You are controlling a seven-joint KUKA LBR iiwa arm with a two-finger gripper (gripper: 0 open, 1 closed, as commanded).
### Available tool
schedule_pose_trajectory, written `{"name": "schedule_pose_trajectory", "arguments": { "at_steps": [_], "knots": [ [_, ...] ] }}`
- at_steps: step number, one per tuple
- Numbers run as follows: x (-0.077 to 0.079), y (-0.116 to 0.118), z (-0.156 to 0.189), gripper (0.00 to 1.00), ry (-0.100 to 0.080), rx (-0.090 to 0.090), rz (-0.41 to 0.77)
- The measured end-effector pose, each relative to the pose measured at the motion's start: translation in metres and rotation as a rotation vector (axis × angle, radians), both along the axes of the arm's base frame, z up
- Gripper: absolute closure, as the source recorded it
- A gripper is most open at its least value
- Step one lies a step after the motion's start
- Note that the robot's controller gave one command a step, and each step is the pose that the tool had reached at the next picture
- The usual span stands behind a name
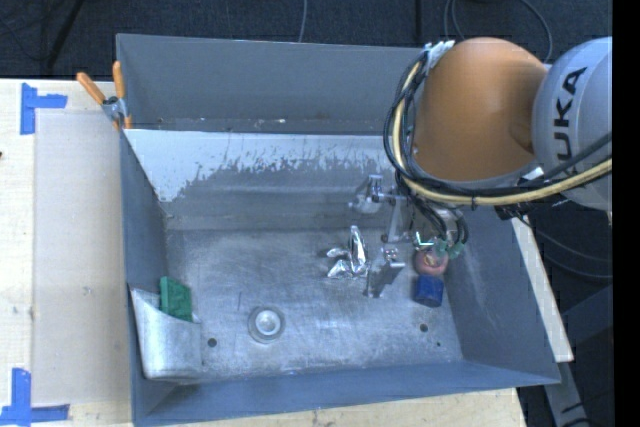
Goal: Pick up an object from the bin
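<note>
My gripper [366, 270] hangs low over the bin floor, right of the middle, under the arm's orange cover. Its metal fingers [352, 257] stand apart and open, with nothing between them. Just to its right lies a small blue block [428, 291]. A reddish round thing with a green bit [432, 261] sits right behind the block. Neither touches the gripper.
A clear round lid [266, 323] lies on the floor towards the front left. A green piece [176, 298] rests against the left wall, on top of a pale grey sheet [165, 343] in the front left corner. The arm reaches in from the right.
</note>
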State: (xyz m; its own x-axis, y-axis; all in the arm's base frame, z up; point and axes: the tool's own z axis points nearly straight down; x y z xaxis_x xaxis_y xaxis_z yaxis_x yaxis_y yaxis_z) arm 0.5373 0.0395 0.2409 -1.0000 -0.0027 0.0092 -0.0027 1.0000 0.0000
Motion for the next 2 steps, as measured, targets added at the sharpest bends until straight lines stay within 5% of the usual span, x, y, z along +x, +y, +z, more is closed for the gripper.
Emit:
{"name": "schedule_pose_trajectory", "arguments": {
  "at_steps": [1, 2],
  "knots": [
    [0.01, -0.009, -0.099, 0.0, -0.001, -0.002, -0.169],
    [0.045, -0.034, -0.169, 0.0, -0.01, 0.002, -0.028]
  ]
}}
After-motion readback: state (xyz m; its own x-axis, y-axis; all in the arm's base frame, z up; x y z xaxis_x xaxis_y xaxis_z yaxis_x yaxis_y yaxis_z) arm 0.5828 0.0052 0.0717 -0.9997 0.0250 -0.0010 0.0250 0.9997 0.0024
